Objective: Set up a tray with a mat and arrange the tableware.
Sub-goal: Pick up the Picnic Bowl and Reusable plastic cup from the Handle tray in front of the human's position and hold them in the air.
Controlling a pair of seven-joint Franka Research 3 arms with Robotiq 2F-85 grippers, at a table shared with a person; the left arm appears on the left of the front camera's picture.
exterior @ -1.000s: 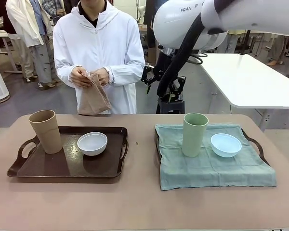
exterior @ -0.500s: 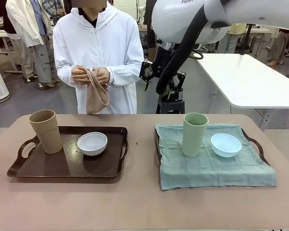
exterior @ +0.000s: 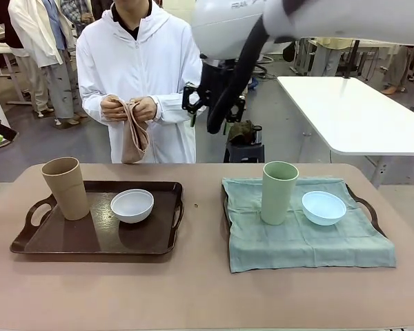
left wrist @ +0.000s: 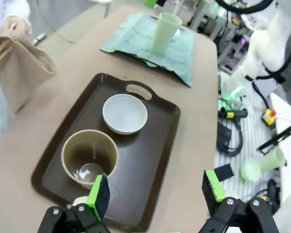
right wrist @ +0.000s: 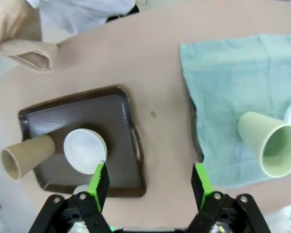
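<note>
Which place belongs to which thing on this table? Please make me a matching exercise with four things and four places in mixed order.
Things:
1. tall tan tumbler
2. small white round bowl
3. tall pale green tumbler
4. tan cloth

Places:
A. in the person's hands
B. on the green cloth mat, beside the light blue round bowl
C. left end of the dark brown tray
D. on the same tray, nearer its right handle

Pairs: 1-C, 2-D, 3-B, 4-A.

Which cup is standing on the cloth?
The pale green tumbler. It stands on the green mat; the tan tumbler stands on the bare brown tray.
</note>
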